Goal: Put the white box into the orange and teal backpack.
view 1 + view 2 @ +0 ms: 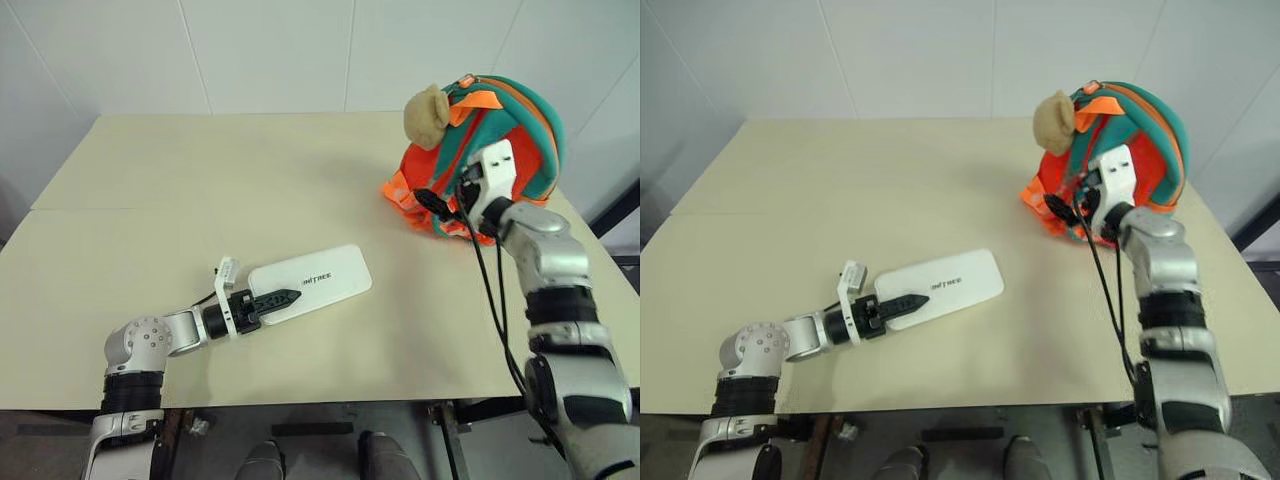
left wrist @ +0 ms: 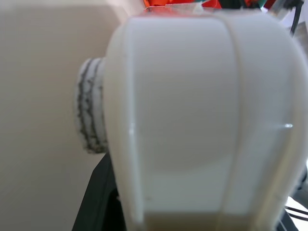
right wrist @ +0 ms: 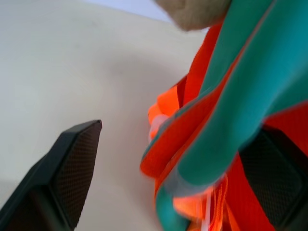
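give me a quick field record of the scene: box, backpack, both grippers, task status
box: white box lying flat on the table, not in the bag
backpack: orange and teal backpack at the table's far right, plush bear charm on its upper left
left gripper: left gripper shut on the box's near end
right gripper: right gripper open, teal and orange straps between its fingers
task status: box not yet packed

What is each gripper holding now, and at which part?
The left gripper clamps the near end of the white box. The right gripper is open around the orange and teal backpack's straps, holding nothing.
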`<state>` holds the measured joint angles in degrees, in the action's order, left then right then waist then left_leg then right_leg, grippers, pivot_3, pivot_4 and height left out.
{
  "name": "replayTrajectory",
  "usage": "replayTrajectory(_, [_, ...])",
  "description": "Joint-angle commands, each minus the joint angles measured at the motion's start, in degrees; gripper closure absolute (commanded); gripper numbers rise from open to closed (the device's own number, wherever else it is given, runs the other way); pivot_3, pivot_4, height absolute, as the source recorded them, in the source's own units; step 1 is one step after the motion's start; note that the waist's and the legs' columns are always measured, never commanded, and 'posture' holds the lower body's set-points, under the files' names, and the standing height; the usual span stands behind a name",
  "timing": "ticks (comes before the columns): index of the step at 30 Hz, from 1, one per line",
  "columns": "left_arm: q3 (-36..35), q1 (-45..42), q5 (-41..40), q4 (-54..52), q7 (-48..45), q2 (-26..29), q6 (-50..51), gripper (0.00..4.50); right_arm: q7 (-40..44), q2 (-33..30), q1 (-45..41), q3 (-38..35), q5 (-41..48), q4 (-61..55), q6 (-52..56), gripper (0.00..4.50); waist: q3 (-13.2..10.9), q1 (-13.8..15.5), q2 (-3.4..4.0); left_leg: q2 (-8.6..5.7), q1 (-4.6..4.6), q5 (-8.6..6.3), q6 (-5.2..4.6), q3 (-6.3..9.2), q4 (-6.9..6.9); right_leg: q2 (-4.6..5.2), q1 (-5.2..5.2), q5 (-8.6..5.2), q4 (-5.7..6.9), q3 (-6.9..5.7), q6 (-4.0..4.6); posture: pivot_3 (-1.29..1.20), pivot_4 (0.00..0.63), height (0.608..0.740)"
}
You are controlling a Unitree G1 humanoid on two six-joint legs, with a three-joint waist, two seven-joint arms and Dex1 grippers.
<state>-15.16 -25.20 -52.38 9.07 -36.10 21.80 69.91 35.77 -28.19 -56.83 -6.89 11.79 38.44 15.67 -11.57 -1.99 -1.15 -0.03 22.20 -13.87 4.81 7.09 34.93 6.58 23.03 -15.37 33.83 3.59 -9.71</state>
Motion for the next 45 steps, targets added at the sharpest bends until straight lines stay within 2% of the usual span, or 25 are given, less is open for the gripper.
replayTrajectory(1, [-2.8,1.4,-0.7,-2.3,2.0,-0.6,-1.3,3.06,-2.8,1.5,-5.7,-1.7,-0.7,9.2,-6.9,0.0,0.0,-0.1,0.0,0.0,0.0,0.0,0.0,-0.01,-0.01,0.01,0.01,0.0,0.0,0.0,0.0,0.0,0.15,0.74])
replayTrajectory(2, [-3.1,1.9,-0.6,-2.6,2.5,-0.9,-1.6,3.06,-3.8,1.9,-7.1,-1.5,-1.6,12.6,-9.4,0.0,0.0,-0.1,0.0,0.0,0.0,0.0,0.0,-0.01,-0.01,0.0,0.01,0.0,0.0,0.0,0.0,0.0,0.15,0.74])
replayTrajectory(5, [-3.8,2.9,-0.7,-3.7,3.5,-2.0,-2.7,3.06,-4.8,2.7,-9.0,-1.2,-3.2,19.6,-16.4,0.62,0.0,-0.2,0.0,0.0,0.01,-0.01,0.01,-0.01,-0.03,0.01,0.01,-0.01,-0.04,0.0,0.0,0.0,0.15,0.74])
replayTrajectory(11, [-5.5,3.4,-1.0,-4.6,4.8,-2.5,-4.7,3.06,-1.5,4.3,-10.1,-1.5,-2.8,23.4,-22.2,2.58,0.0,-1.0,0.01,0.0,0.01,-0.02,0.03,-0.01,-0.03,0.0,0.01,-0.02,0.0,0.0,-0.03,0.0,0.15,0.74])
replayTrajectory(14, [-6.6,3.7,-1.2,-4.8,5.3,-1.9,-5.1,3.06,5.0,5.3,-9.1,-2.5,0.0,20.7,-23.4,3.56,0.0,-1.5,0.02,0.0,0.0,-0.01,0.03,-0.01,-0.02,0.0,0.01,-0.01,0.04,0.0,-0.04,0.0,0.15,0.74])
replayTrajectory(15, [-7.5,3.9,-1.8,-4.9,5.6,-1.5,-4.8,3.06,10.2,5.9,-7.5,-2.6,2.6,16.6,-22.3,3.93,0.0,-1.6,0.03,0.01,0.0,-0.01,0.03,-0.01,-0.02,-0.01,0.01,-0.01,0.04,0.0,-0.04,0.0,0.15,0.74])
replayTrajectory(17, [-9.1,4.3,-2.7,-5.3,5.4,-0.1,-4.3,3.06,20.1,6.5,-2.7,-2.0,9.0,4.0,-16.2,4.39,0.0,-1.8,0.04,0.05,-0.01,-0.01,0.03,-0.01,-0.04,-0.04,0.04,-0.02,0.06,0.0,-0.06,0.0,0.15,0.74])
replayTrajectory(19, [-10.0,4.7,-3.0,-5.4,5.3,1.1,-4.3,3.06,24.4,6.1,1.3,-0.9,12.9,-6.2,-9.5,4.43,0.0,-1.9,0.04,0.08,0.01,-0.02,0.05,0.03,-0.09,-0.05,0.09,-0.08,0.13,0.0,-0.11,0.0,0.15,0.74])
replayTrajectory(21, [-11.5,5.5,-2.9,-5.2,5.4,2.4,-5.3,3.06,28.4,3.2,6.6,2.1,19.3,-21.5,3.8,4.43,0.0,-1.8,0.06,0.07,0.07,-0.05,0.11,0.01,-0.1,-0.03,0.22,-0.15,0.21,0.0,-0.11,0.0,0.15,0.74])
replayTrajectory(24, [-13.3,6.7,-3.0,-5.4,5.0,3.5,-7.2,3.06,30.4,-1.0,11.6,3.9,28.0,-37.6,18.6,4.43,-0.1,-1.5,0.14,0.06,0.26,-0.06,0.11,0.01,-0.1,-0.02,0.49,-0.19,0.34,0.02,-0.04,0.0,0.15,0.74])
replayTrajectory(29, [-14.3,9.3,-2.3,-5.9,3.8,4.9,-10.3,3.06,32.7,-9.4,18.6,5.1,38.2,-53.8,33.6,4.43,-0.1,-0.9,0.13,0.09,0.22,-0.11,0.09,-0.01,-0.07,-0.04,0.52,-0.29,0.32,0.01,0.07,0.0,0.15,0.74])
replayTrajectory(34, [-13.2,11.3,-2.5,-8.3,2.2,4.8,-12.9,3.06,35.1,-15.8,23.3,4.4,42.7,-58.9,39.0,4.43,-0.1,0.1,0.11,0.05,0.26,-0.14,0.03,-0.06,0.09,0.0,0.36,-0.34,0.05,0.01,0.3,0.0,0.15,0.74])
replayTrajectory(39, [-13.0,13.7,-1.6,-13.9,-2.2,4.7,-20.4,3.06,37.1,-19.4,25.4,6.2,37.2,-52.8,35.8,4.43,-0.1,0.5,0.06,0.05,0.31,-0.14,0.03,-0.08,0.1,0.0,0.38,-0.37,0.01,0.01,0.41,0.0,0.15,0.74])
replayTrajectory(42, [-12.2,15.8,-0.3,-18.7,-5.5,6.5,-24.3,3.06,36.5,-18.5,23.9,6.7,34.1,-46.5,33.8,4.43,-0.1,0.6,0.04,0.05,0.38,-0.15,0.03,-0.09,0.1,0.01,0.4,-0.38,-0.05,0.01,0.45,0.0,0.15,0.74])
replayTrajectory(45, [-14.3,16.9,-0.5,-20.7,-6.2,7.6,-27.8,3.06,37.7,-18.4,23.2,8.3,30.3,-42.2,30.5,4.43,-0.1,0.5,0.04,0.05,0.4,-0.15,0.02,-0.1,0.09,0.01,0.44,-0.38,-0.06,0.01,0.45,0.0,0.15,0.74])
